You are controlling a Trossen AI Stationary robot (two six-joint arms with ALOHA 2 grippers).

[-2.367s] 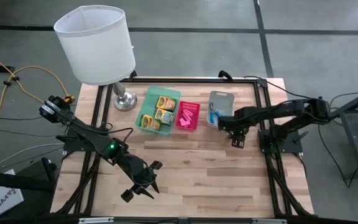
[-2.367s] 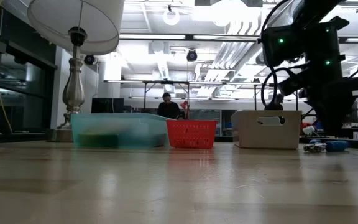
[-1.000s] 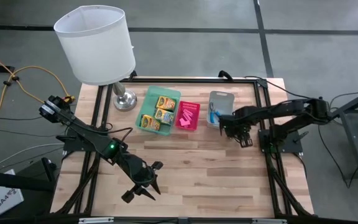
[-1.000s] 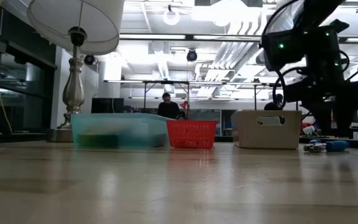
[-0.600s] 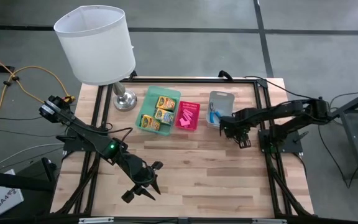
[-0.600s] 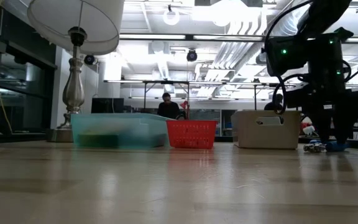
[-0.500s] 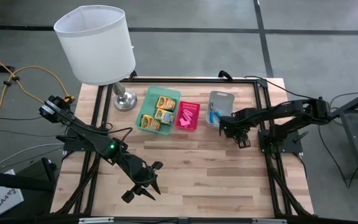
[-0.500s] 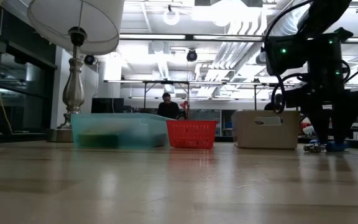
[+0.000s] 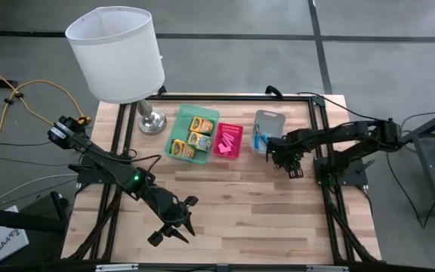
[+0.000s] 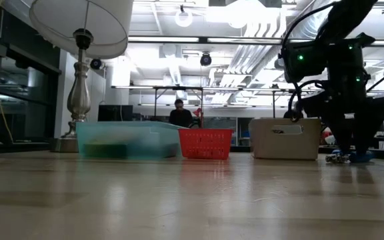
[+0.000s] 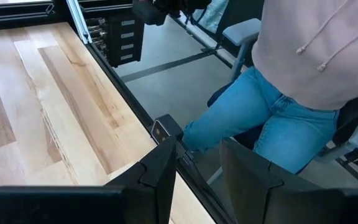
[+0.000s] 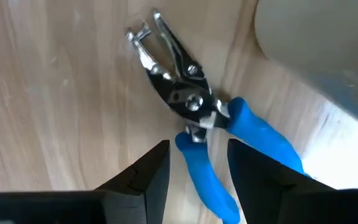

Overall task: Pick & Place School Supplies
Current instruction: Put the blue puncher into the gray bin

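Observation:
One blue-handled metal tool (image 12: pixel 194 106) lies flat on the wood next to the grey tray (image 12: pixel 316 50). My right gripper (image 12: pixel 197 146) is open and low over it, pointing down, with a finger on either side of one blue handle (image 12: pixel 201 174). In the low view its fingers (image 10: pixel 351 143) reach down to the tool (image 10: pixel 344 158). A second blue-handled tool (image 9: pixel 260 138) lies in the grey tray (image 9: pixel 269 119). Three crayon boxes (image 9: pixel 191 137) lie in the green tray, and pink blocks (image 9: pixel 228 139) lie in the pink tray. My left gripper (image 9: pixel 174 224) waits open near the table's near edge.
A white-shaded lamp (image 9: pixel 117 53) stands at the table's far left corner. Green tray (image 9: pixel 181 115), pink tray (image 9: pixel 232 154) and grey tray sit in a row at the far side. A seated person in jeans (image 11: pixel 272 112) is beyond the table's edge. Bare wood (image 9: pixel 240 204) fills the middle and near side.
My right gripper has come down toward the blue-handled tool on the table, until its fingers stand around the tool. The tool has stayed where it was.

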